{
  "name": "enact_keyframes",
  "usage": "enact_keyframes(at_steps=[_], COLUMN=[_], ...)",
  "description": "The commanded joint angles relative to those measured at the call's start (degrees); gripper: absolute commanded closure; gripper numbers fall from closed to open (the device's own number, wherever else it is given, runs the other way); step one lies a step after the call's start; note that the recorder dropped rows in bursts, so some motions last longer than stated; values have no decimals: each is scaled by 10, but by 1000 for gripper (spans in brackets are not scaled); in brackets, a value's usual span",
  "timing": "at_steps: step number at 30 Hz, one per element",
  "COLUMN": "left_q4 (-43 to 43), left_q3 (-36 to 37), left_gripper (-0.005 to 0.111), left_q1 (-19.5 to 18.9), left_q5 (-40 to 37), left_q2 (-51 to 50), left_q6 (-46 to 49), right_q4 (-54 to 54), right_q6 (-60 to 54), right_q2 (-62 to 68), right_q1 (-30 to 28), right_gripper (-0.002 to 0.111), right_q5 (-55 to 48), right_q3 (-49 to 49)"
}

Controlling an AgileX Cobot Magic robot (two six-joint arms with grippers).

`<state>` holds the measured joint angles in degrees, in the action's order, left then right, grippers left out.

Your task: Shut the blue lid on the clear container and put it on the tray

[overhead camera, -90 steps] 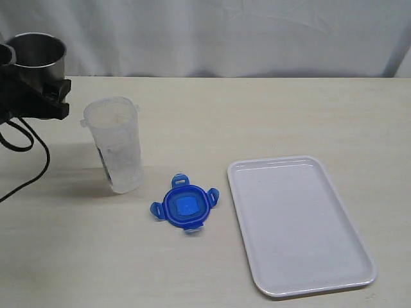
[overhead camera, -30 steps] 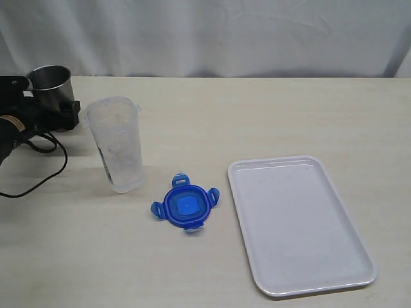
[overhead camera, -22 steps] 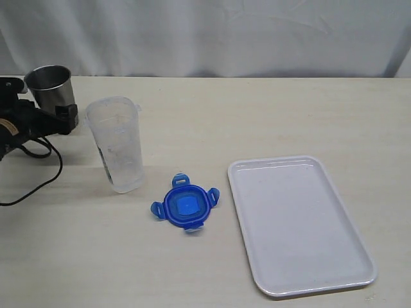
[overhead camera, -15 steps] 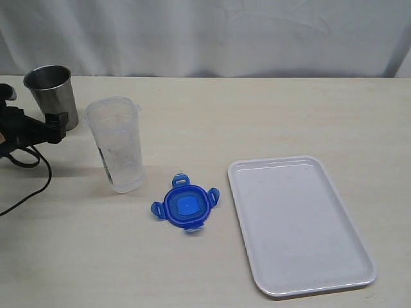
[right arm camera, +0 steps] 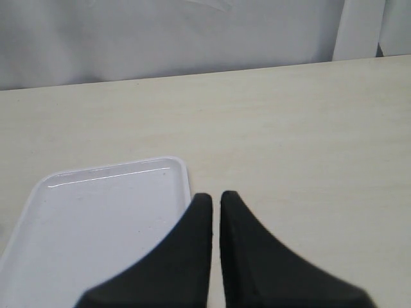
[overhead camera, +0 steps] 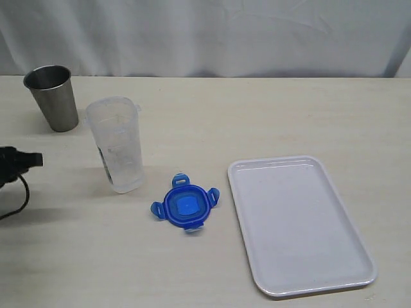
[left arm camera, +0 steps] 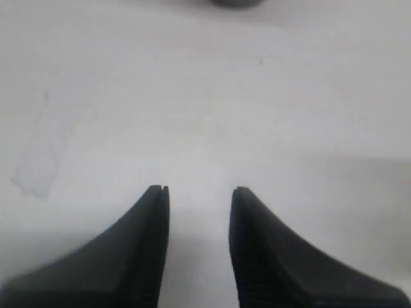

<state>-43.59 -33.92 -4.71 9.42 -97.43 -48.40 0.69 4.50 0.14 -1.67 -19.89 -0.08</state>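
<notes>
Label (overhead camera: 104,160) on clear container (overhead camera: 122,138) is unreadable.

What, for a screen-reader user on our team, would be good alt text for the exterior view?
The clear container stands upright and uncovered on a beige table, the blue lid lying flat beside it. The tray lies bare to their right, a metal cup stands at back left, and the left gripper shows as a black tip at the left edge.
</notes>
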Motion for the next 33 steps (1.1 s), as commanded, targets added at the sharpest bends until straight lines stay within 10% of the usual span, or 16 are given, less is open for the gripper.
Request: enact_keyframes(at_steps=[1,8,19,33], left_q4=[-140,-353,-292,-289], left_q3=[77,102,90,-4], left_gripper=[71,71,70,53], left_q1=[27,36,226,314], left_q5=[72,383,234,105], left_q2=[33,24,22,-43], left_q6=[-176,-343,-370,-463], right_q4=[0,0,0,0], right_q6=[1,1,1,1], right_q2=[-1,-1,-1,-1], right_q1=[-2,-2,-2,-2], right_gripper=[104,104,104,104], right_q5=[4,4,4,4], right_q3=[1,1,1,1])
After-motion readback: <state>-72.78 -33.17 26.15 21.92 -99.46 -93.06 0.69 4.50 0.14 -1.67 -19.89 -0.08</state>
